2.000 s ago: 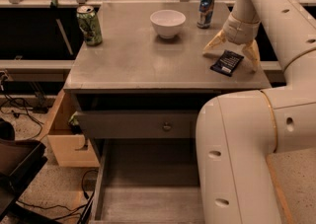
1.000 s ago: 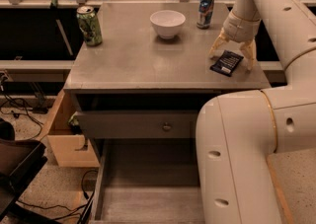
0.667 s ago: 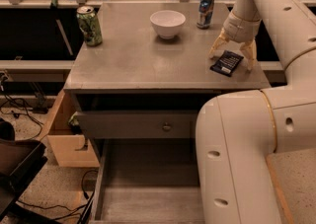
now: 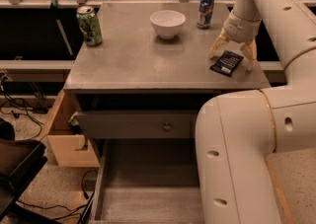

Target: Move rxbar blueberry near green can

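Navy rxbar blueberry (image 4: 226,63) lies flat between your gripper's (image 4: 231,60) spread, empty fingers — green can (image 4: 89,25) far off to its left. Close off-centre and you'll skid the bar off the table (image 4: 148,65) edge nearby.

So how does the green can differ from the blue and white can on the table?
The green can is wider, light green with dark graphics; the blue and white can is slimmer. The green can stands at the table's far left, the blue and white can far right. The gripper, fingers spread either side of the snack bar, is near the blue and white can, far from the green can. Both stand upright.
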